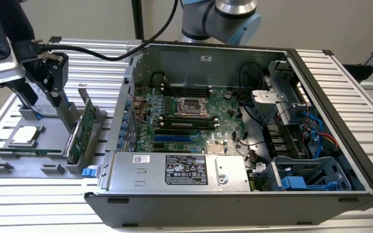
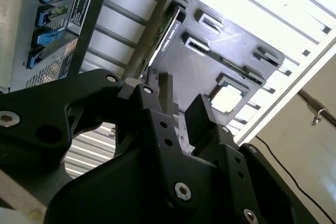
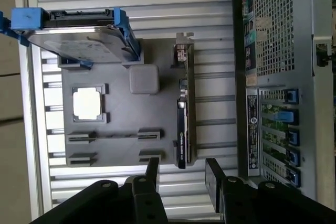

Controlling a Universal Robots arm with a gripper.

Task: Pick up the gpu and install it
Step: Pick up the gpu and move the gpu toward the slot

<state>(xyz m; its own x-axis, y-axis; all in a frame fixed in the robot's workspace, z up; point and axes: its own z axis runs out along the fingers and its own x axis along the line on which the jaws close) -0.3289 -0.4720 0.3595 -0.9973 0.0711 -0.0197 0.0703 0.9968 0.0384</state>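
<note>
At the exterior view's upper left hangs the black, angular metal claw (image 1: 56, 85). In both wrist views its two flat fingers (image 3: 153, 167) stand spread wide apart, pinching nothing (the gap (image 2: 181, 103) between them is bare). Below it lies a matte grey moulded plastic tray (image 1: 18, 167) with raised slots. The tray rests on a ribbed aluminium slat table (image 1: 342, 73).

In the tray sit a smooth silver hard drive in a blue plastic caddy (image 3: 79, 35) and a square, flat processor with a dull metal lid (image 1: 23, 134). At the tray's right side the gpu (image 1: 83, 128) stands on edge in its slot, a thin rectangular card with a green circuit board face and a silver bracket end. In the first wrist view the card (image 3: 182, 114) lies in line with the open gap.

Right of centre stands an open dark steel computer case (image 1: 206, 208), which holds a green motherboard (image 1: 193, 111) and a boxy silver power supply (image 1: 173, 170).
</note>
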